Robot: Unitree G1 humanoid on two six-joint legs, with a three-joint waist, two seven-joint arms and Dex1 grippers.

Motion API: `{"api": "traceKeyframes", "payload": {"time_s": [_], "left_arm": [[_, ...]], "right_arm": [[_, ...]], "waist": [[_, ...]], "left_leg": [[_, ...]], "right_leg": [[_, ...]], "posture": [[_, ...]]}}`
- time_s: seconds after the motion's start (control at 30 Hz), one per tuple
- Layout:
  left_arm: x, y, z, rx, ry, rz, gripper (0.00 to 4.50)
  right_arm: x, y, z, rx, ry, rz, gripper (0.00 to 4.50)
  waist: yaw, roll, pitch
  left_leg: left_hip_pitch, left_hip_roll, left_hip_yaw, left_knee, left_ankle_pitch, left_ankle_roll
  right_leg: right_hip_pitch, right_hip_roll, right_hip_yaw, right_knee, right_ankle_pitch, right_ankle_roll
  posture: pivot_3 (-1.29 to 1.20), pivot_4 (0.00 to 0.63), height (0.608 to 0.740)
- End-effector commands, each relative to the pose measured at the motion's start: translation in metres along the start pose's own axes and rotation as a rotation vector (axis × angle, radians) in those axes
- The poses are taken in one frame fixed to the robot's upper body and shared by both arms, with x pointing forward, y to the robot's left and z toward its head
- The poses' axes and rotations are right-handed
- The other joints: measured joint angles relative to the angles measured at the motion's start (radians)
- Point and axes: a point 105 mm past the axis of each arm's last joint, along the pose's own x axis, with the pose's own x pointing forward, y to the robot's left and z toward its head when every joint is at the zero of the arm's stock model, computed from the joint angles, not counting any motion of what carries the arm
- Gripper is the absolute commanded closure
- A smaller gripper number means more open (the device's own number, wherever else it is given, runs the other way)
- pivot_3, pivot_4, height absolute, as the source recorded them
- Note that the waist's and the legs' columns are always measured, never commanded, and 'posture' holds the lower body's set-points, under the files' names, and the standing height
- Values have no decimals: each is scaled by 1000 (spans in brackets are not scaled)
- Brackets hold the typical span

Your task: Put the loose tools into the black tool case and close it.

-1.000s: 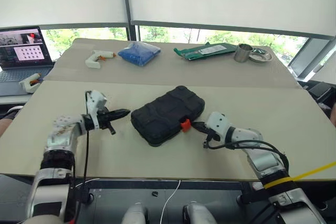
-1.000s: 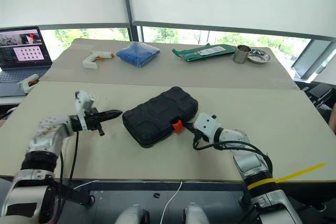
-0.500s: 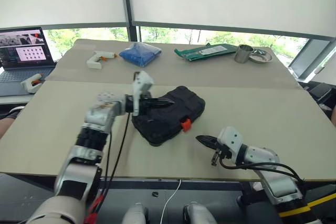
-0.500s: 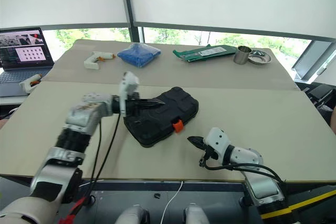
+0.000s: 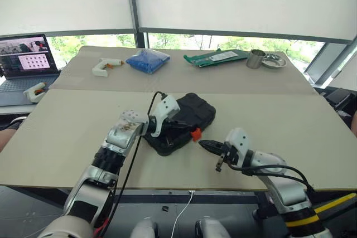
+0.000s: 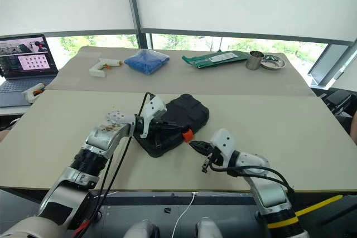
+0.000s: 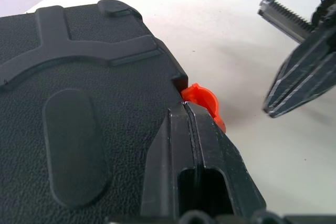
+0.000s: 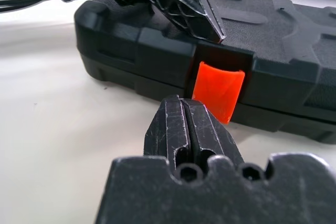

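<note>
the left gripper (image 5: 181, 128), fingers pressed together and empty, rests on the lid of the closed black ribbed plastic tool case (image 5: 189, 116) by its small orange latch (image 5: 195, 133), while the right gripper (image 5: 204, 144), likewise closed and empty, points at that latch from just beside it.

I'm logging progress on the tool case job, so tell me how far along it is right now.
Mostly done, it seems: the black tool case lies with its lid down, and no screwdrivers, knife or tape roll lie loose on the table. In hand: the left gripper, jaws shut, rests on the lid by the orange latch, and the right gripper, jaws shut, points at it. Left: the latch looks unfastened, so likely pressing it home.
</note>
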Motion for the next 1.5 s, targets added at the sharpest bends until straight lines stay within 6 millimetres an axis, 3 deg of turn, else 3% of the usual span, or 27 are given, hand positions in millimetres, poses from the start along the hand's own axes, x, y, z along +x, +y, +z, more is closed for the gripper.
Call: {"api": "traceKeyframes", "payload": {"time_s": [0.03, 0.2, 0.47, 0.63, 0.97, 1.13, 1.27, 1.5], "left_arm": [[-4, -1, -43, -140, 119, 17, 4500], [-19, 5, -49, -152, 118, 56, 4500], [-32, 25, -51, -160, 70, 192, 4500], [-30, 37, -39, -191, -25, 279, 4500], [-28, 33, -7, -160, -195, 248, 4500], [-33, 42, 3, -111, -225, 297, 4500], [-31, 44, -3, -70, -177, 319, 4500], [-20, 28, -39, -137, 0, 237, 4500]], "right_arm": [[6, -9, 5, -52, 13, -3, 4468], [13, -18, 3, -82, 48, 4, 4468], [25, -16, 8, -105, 57, 74, 4468], [34, -17, 9, -104, 57, 80, 4468], [44, -19, 6, -96, 67, 68, 4468], [47, -21, 5, -96, 72, 62, 4468], [50, -22, 6, -96, 72, 57, 4468], [56, -25, 11, -94, 55, 39, 4468]], "waist": [[-1, 0, 0], [-7, 1, 0], [-24, 1, -1], [-28, 2, -1], [-26, 2, 0], [-25, 2, 1], [-25, 2, 1], [-27, 3, 1]], "left_leg": [[0, 0, 0, 0, 0, 0], [0, 0, 0, 0, 0, 0], [7, 1, -2, -1, 0, 0], [12, 0, -10, -2, 0, 0], [10, -2, -12, -2, 0, 0], [6, -2, -12, -2, 0, 0], [1, -3, -12, -2, 0, 0], [-2, -4, -11, -3, -1, -1]], "right_leg": [[0, 0, 0, 0, 0, 0], [-1, 2, 2, 1, 2, 2], [0, 10, 12, 2, 4, -3], [0, 17, 18, 3, 7, -6], [-2, 18, 20, 3, 9, -7], [-4, 19, 21, 1, 9, -7], [-7, 19, 21, -2, 12, 0], [-8, 18, 21, -5, 11, 0]], "posture": [[0, 150, 740], [0, 150, 740], [0, 150, 740], [0, 150, 740], [0, 150, 740], [0, 150, 740], [0, 150, 740], [0, 150, 740]]}}
